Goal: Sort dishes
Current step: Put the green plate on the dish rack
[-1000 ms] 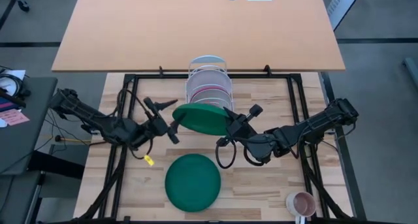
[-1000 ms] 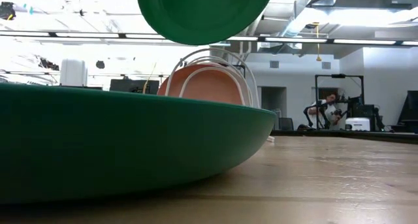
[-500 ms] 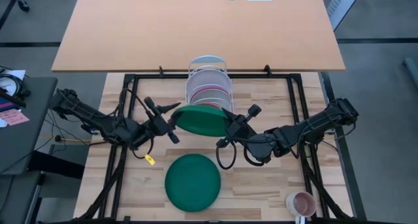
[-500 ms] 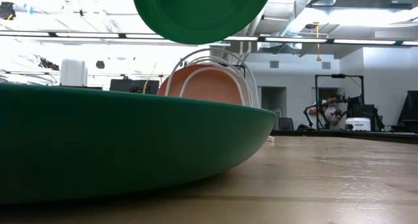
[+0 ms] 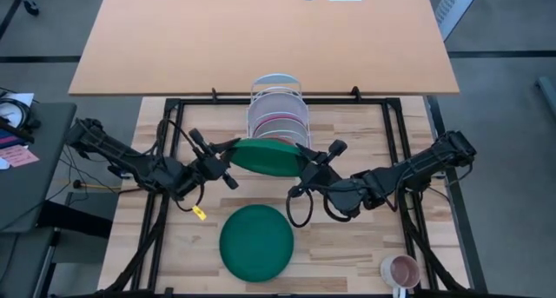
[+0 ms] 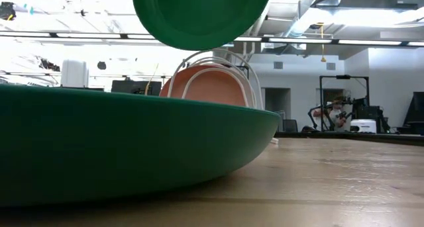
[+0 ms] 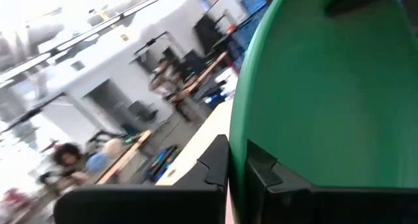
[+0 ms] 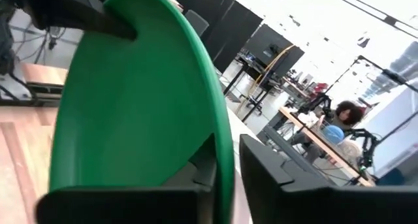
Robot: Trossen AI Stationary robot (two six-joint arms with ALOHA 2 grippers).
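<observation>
Holding a dark green plate (image 5: 268, 156) in mid-air before the white wire rack (image 5: 276, 107), your left pincer (image 5: 228, 159) is clenched on its rim while your right pincer (image 5: 306, 166) straddles the opposite rim with a visible gap. If the single grip slips, the plate could drop onto the desk (image 5: 365, 246).
</observation>
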